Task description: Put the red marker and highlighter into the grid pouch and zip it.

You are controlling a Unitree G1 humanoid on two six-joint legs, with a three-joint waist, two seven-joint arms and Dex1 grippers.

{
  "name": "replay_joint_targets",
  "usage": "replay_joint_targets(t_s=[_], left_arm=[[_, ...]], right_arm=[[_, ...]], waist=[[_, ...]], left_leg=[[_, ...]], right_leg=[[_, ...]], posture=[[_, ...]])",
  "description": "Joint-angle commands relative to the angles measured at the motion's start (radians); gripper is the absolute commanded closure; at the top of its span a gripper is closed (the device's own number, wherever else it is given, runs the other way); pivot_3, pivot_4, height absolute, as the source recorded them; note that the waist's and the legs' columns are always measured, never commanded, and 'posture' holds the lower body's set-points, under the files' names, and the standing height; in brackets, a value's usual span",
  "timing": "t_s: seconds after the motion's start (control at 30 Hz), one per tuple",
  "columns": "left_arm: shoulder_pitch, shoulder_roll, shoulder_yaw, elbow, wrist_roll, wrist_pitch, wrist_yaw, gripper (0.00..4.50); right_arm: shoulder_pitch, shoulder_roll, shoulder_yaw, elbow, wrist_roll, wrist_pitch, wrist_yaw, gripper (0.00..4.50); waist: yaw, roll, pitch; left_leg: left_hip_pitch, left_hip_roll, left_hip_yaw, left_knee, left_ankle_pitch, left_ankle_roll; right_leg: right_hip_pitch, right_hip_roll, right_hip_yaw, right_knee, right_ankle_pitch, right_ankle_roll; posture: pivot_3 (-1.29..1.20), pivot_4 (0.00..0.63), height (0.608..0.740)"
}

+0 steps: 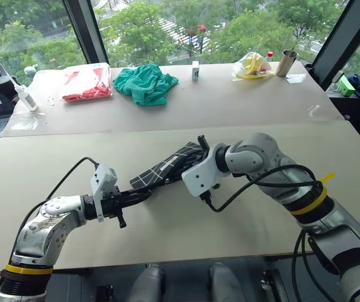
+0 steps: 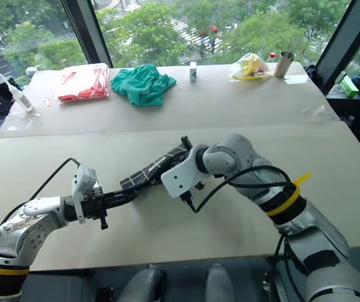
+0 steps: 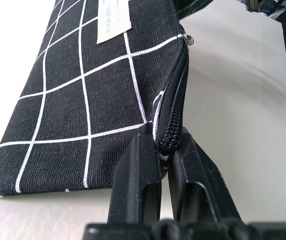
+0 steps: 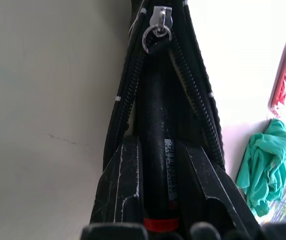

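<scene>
1. Head views: the grid pouch (image 1: 165, 167) lies mid-table. The left gripper (image 1: 143, 195) pinches its near end; the right gripper (image 2: 179, 153) meets its far end. A green cloth (image 1: 145, 83) and a red packet (image 1: 87, 82) lie well beyond the pouch.
2. Left wrist view: fingers (image 3: 139, 172) pressed on the pouch's zipper edge.
3. Right wrist view: jaws grip the red marker (image 4: 156, 165), which points into the pouch's open mouth, below the zipper pull (image 4: 159, 26).

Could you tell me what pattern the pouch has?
The grid pouch is black with white grid lines, clearest in the left wrist view.
</scene>
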Motion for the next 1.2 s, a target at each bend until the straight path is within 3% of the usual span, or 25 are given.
replay_joint_targets(t_s=[0.03, 0.27, 0.33, 0.4, 0.6, 0.8, 0.9, 1.03, 1.2], left_arm=[[-0.018, 0.003, 0.010, -0.033, -0.014, -0.004, -0.005, 4.50], [-0.024, 0.004, 0.008, -0.029, -0.014, -0.003, -0.006, 4.50], [-0.025, 0.004, 0.007, -0.029, -0.014, -0.003, -0.007, 4.50], [-0.026, 0.004, 0.006, -0.030, -0.015, -0.002, -0.007, 4.50], [-0.027, 0.003, 0.002, -0.031, -0.014, 0.000, -0.007, 4.50], [-0.028, 0.001, 0.006, -0.030, -0.016, 0.000, -0.003, 4.50], [-0.033, -0.001, 0.009, -0.020, -0.018, -0.003, 0.001, 4.50], [-0.044, -0.006, 0.010, -0.009, -0.024, -0.003, 0.006, 4.50], [-0.059, -0.013, 0.013, 0.005, -0.030, 0.002, 0.011, 4.50]], right_arm=[[-0.031, 0.047, 0.017, 0.043, -0.021, -0.084, -0.042, 3.96], [-0.037, 0.163, 0.026, 0.189, -0.056, -0.152, -0.150, 3.96], [-0.043, 0.187, 0.018, 0.232, -0.045, -0.149, -0.159, 2.96], [-0.048, 0.203, 0.008, 0.257, -0.029, -0.153, -0.160, 2.47], [-0.071, 0.201, -0.054, 0.292, 0.007, -0.162, -0.192, 0.33], [-0.076, 0.095, -0.159, 0.247, 0.171, -0.138, -0.080, 0.33], [-0.046, 0.094, -0.175, 0.221, 0.230, -0.090, -0.068, 0.33], [0.037, 0.145, -0.174, 0.124, 0.354, 0.025, -0.026, 0.33], [0.093, 0.204, -0.155, 0.110, 0.387, 0.072, -0.036, 0.33]], waist=[[-0.003, 0.000, 0.000], [-0.015, 0.000, 0.000], [-0.017, 0.000, 0.000], [-0.019, 0.000, 0.000], [-0.019, 0.000, 0.000], [-0.018, 0.000, 0.000], [-0.022, 0.000, 0.000], [-0.022, 0.000, 0.000], [-0.021, 0.000, 0.000]], left_leg=[[0.000, 0.000, 0.000, 0.000, 0.000, 0.000], [0.000, 0.000, -0.001, 0.000, 0.000, 0.000], [0.000, 0.000, -0.001, 0.000, 0.000, -0.001], [0.000, 0.000, -0.001, -0.001, 0.000, -0.001], [0.000, 0.000, -0.002, -0.001, 0.001, -0.001], [0.000, 0.000, -0.002, -0.001, 0.001, -0.001], [0.000, 0.000, -0.002, -0.001, 0.001, -0.001], [0.000, 0.001, -0.002, -0.002, 0.001, -0.001], [0.000, 0.001, -0.002, -0.002, 0.001, -0.001]], right_leg=[[0.000, 0.000, 0.000, 0.000, 0.000, 0.000], [0.000, 0.000, 0.000, 0.001, 0.000, 0.000], [0.000, 0.000, 0.000, 0.001, 0.000, 0.000], [-0.001, 0.000, 0.000, 0.001, 0.000, 0.000], [-0.001, 0.000, -0.001, 0.001, 0.000, 0.000], [0.000, 0.000, -0.001, 0.000, 0.000, 0.000], [0.000, 0.000, -0.001, 0.001, 0.000, 0.000], [-0.001, 0.001, -0.001, 0.001, 0.000, 0.000], [-0.001, 0.001, 0.000, 0.001, 0.000, 0.000]], posture=[[0.00, 0.150, 0.740], [0.00, 0.150, 0.740], [0.00, 0.150, 0.740], [0.00, 0.150, 0.740], [0.00, 0.150, 0.740], [0.00, 0.150, 0.740], [0.00, 0.150, 0.740], [0.00, 0.150, 0.740], [0.00, 0.150, 0.740]])
